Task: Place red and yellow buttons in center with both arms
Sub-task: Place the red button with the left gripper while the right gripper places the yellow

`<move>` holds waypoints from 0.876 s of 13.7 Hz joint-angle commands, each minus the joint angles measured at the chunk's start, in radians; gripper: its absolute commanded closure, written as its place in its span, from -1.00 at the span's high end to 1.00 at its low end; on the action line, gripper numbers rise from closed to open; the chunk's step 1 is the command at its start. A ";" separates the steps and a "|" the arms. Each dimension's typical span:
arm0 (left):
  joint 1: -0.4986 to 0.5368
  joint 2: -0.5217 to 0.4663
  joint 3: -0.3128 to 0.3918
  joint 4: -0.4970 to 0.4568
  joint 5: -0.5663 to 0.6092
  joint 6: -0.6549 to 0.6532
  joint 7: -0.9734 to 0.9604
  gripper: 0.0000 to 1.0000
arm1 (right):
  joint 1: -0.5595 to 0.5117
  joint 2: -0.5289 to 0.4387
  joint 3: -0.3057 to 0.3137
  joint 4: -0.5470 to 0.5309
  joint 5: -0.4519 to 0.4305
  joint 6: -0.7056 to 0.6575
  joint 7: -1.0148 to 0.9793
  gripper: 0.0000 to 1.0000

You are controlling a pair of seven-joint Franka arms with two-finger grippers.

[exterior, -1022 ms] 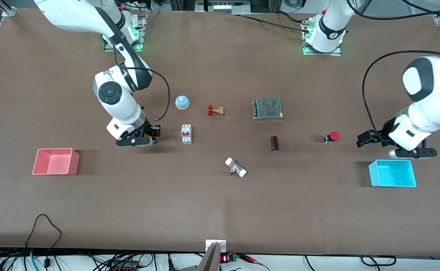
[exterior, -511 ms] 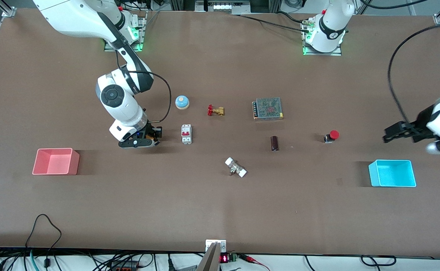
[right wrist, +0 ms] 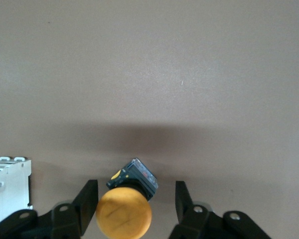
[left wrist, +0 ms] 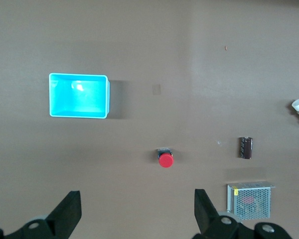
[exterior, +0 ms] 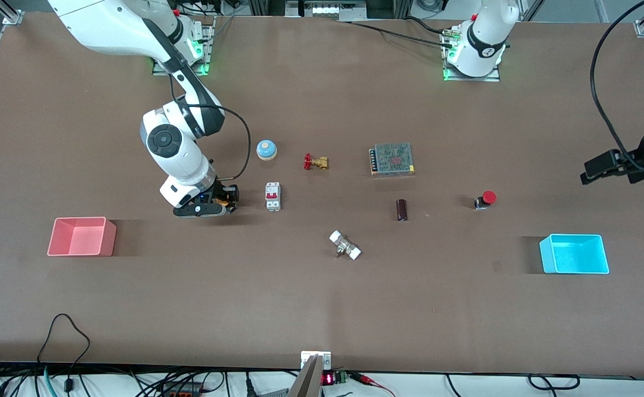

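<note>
Beside the white circuit breaker, toward the right arm's end, right gripper sits low at the tabletop, jaws spread around the yellow button, now opening to release it. Best to close squarely on the short black body beneath the smooth domed cap. Red button, glossy mushroom cap, stands well apart from the breaker. Left gripper hangs high, jaws released, over bare matte brown surface.
</note>
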 commanded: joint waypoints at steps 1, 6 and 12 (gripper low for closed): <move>-0.002 -0.009 -0.007 0.005 0.018 -0.012 -0.012 1.00 | -0.003 0.010 0.000 0.020 -0.023 0.007 0.021 0.60; 0.002 0.001 -0.004 0.003 0.008 0.010 -0.014 1.00 | -0.037 -0.103 -0.003 0.116 0.003 -0.199 0.002 1.00; -0.001 -0.022 -0.005 0.008 0.007 -0.028 -0.038 1.00 | -0.090 -0.286 -0.122 0.418 0.149 -0.733 -0.235 1.00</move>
